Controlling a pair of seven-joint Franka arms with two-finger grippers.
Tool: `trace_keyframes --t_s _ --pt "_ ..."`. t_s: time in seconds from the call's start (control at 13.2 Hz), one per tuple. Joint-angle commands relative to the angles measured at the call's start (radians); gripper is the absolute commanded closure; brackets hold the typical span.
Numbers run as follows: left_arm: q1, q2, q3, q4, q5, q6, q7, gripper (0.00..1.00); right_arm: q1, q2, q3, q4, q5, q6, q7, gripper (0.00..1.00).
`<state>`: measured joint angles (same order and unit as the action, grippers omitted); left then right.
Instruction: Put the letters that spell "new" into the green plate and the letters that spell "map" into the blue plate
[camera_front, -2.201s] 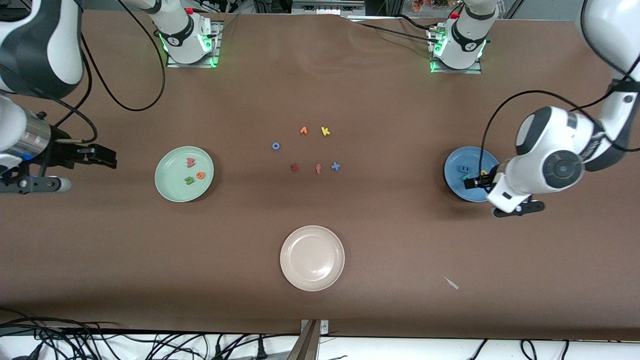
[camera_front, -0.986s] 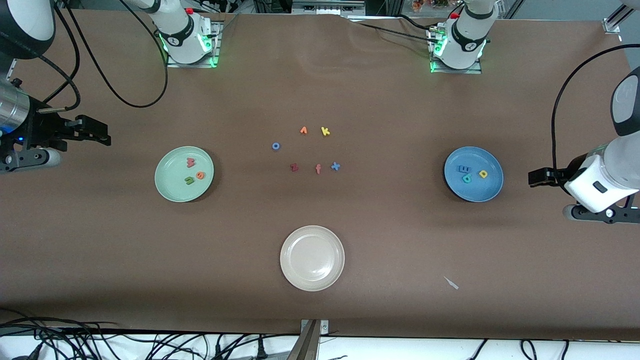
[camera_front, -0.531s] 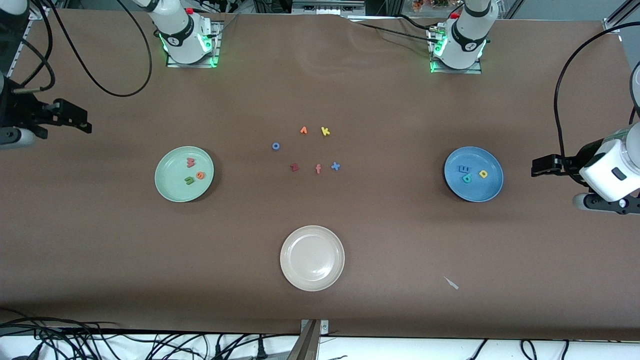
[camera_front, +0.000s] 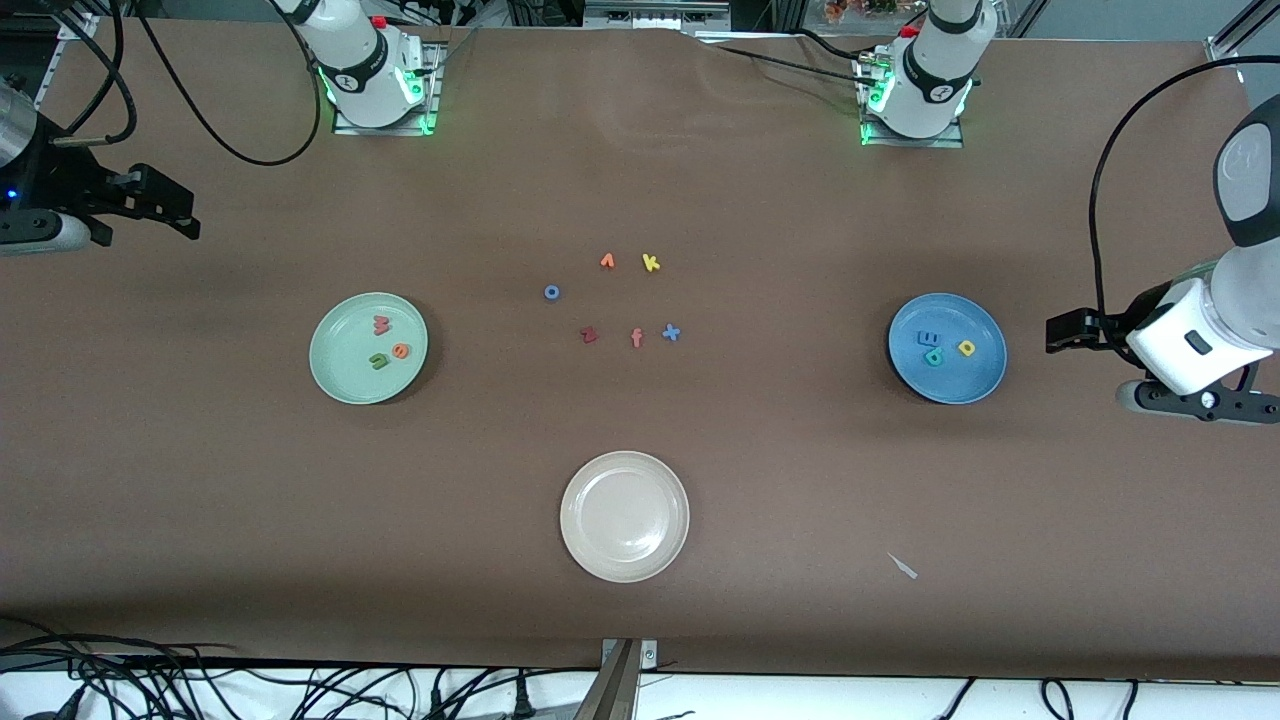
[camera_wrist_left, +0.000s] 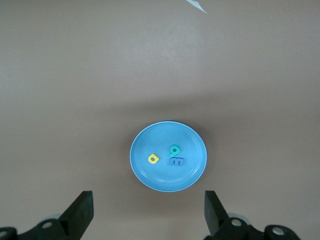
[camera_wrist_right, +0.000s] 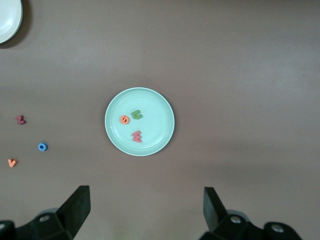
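The green plate (camera_front: 330, 330) (camera_wrist_right: 156, 111) holds the pinkish-red w (camera_front: 381, 324) (camera_wrist_right: 137, 136), the olive-green n (camera_front: 379, 361) (camera_wrist_right: 136, 115) and the orange e (camera_front: 400, 351) (camera_wrist_right: 124, 119). In the blue plate (camera_front: 978, 378) (camera_wrist_left: 162, 136) lie the blue m (camera_front: 929, 338) (camera_wrist_left: 176, 161), the teal p (camera_front: 934, 356) (camera_wrist_left: 174, 149) and the yellow a (camera_front: 966, 348) (camera_wrist_left: 153, 159). My left gripper (camera_front: 1055, 333) (camera_wrist_left: 149, 215) hangs open and empty over bare table between the blue plate and the left arm's end. My right gripper (camera_front: 185, 215) (camera_wrist_right: 146, 210) is open and empty, high over the right arm's end of the table.
A cream-white plate (camera_front: 624, 516) sits empty nearer the front camera. Loose letters lie mid-table: an orange one (camera_front: 607, 261), yellow k (camera_front: 651, 263), blue o (camera_front: 551, 292), dark red z (camera_front: 588, 335), salmon f (camera_front: 636, 338), blue x (camera_front: 671, 333). A white scrap (camera_front: 903, 566) lies near the front edge.
My left gripper has left the blue plate and drawn back toward the left arm's end. My right gripper has risen and pulled away from the green plate. The letters stay put.
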<state>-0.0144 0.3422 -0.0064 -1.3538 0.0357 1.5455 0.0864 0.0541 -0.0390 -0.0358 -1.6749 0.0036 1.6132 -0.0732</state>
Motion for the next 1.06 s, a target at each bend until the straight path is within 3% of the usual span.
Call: trace_keyframes --t_s 0.0,0.15,0.99 --pt "-0.01 -0.032 0.013 -0.041 -0.02 0.025 0.026 0.01 -0.055 -0.032 0.06 -0.034 -0.014 0.005 0.013 0.0" --pt "-0.013 -0.025 0.011 -0.031 -0.022 0.074 0.024 0.0 -0.063 -0.027 0.065 -0.028 -0.013 0.007 0.012 0.0" --pt "-0.03 -0.003 -0.01 -0.008 -0.028 0.084 0.009 0.0 -0.06 -0.019 0.054 -0.023 -0.007 0.007 0.013 0.0"
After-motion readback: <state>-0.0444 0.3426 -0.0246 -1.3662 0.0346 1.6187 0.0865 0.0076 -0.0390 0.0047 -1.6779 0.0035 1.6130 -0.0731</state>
